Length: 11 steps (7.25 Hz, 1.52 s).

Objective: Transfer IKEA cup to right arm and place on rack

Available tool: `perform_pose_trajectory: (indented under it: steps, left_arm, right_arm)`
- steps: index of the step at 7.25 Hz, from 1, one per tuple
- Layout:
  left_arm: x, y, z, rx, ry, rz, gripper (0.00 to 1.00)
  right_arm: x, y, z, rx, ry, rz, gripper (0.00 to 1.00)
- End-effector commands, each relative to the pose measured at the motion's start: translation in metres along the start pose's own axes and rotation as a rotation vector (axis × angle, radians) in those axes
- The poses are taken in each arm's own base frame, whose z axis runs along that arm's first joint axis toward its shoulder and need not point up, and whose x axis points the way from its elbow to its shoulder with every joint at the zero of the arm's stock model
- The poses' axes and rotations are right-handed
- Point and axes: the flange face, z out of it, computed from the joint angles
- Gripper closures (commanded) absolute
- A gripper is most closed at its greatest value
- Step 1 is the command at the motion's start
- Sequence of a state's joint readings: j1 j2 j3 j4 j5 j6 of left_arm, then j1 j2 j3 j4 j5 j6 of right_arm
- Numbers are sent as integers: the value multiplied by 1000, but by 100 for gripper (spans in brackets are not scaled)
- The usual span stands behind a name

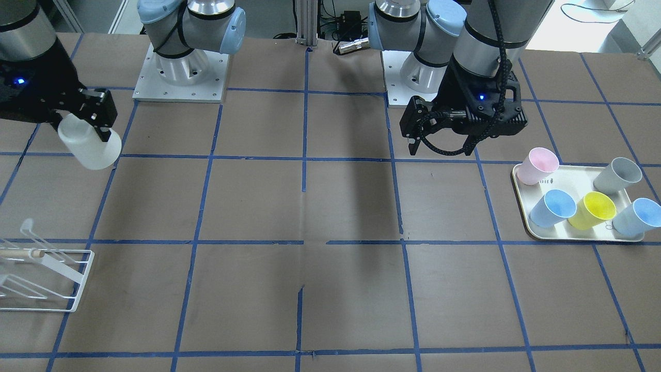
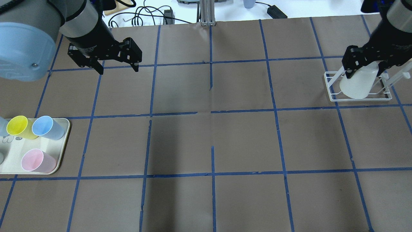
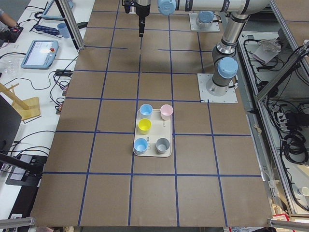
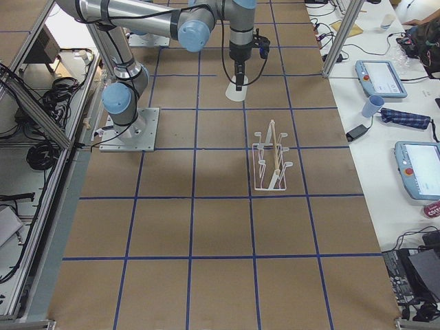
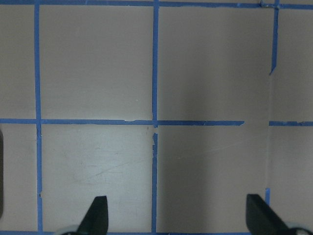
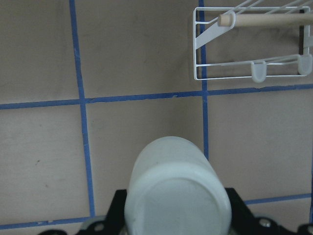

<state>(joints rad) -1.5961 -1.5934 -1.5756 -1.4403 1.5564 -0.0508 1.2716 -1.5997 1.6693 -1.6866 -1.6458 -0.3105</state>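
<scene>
Right black two-finger gripper clamped on small cream-white tapered plastic tumbler. Held tilted above brown paper table with blue tape grid, wide end pointing away from the fingers. Low white wire rack with wooden rod ahead of that gripper, apart from the tumbler. Left black two-finger gripper released, fingers spread wide, bare table straight below.

A matt brown paper-covered counter, gridded with blue tape, carries a white-coated wire rack with a bare light wooden rod. The smooth off-white plastic tumbler looks frosted, faintly translucent.
</scene>
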Motion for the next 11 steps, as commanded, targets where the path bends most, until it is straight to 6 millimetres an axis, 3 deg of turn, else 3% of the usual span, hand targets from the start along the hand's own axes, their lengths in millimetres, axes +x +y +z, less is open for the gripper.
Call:
perform_pose_trajectory:
  steps: [1, 3, 6, 9, 11]
  left_arm:
    - [0, 0, -1, 1, 2, -1, 0]
    - [4, -7, 2, -14, -2, -11, 0]
    - [14, -10, -7, -42, 45, -76, 0]
    - [14, 2, -10, -69, 39, -67, 0]
    - [11, -1, -10, -60, 39, -73, 0]
  right_arm:
    - [44, -20, 30, -4, 1, -68, 66]
    - [75, -34, 54, 9, -14, -78, 68]
    - [86, -61, 87, 47, -5, -75, 68]
    - [86, -62, 88, 50, -7, -71, 70]
    - [88, -67, 98, 44, -9, -71, 70]
